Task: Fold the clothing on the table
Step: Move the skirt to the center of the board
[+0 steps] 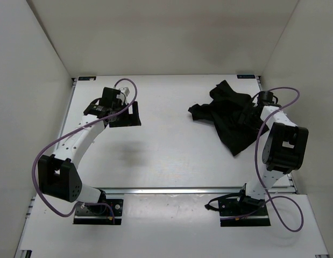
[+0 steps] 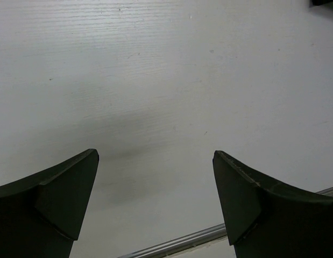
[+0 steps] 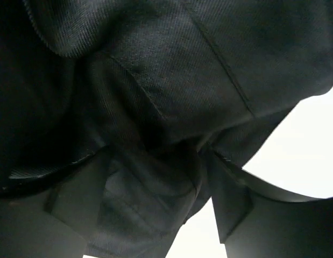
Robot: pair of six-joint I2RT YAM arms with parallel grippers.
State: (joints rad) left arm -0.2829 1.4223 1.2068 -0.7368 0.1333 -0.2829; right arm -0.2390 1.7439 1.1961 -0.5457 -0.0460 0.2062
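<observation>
Black clothing [image 1: 231,115] is lying bunched at the far right of the table [image 1: 171,156], so your right gripper [image 3: 158,156] is poking into its folds; I cannot tell if it is pinching. Your left gripper [image 2: 155,156] is hanging spread wide.

The flat matte white rectangular table [image 1: 171,156], edged with thin metal rails, carries one limp black fabric garment [image 1: 229,119]. It lies crumpled on the far right part, with a pointed corner trailing toward the near edge.
</observation>
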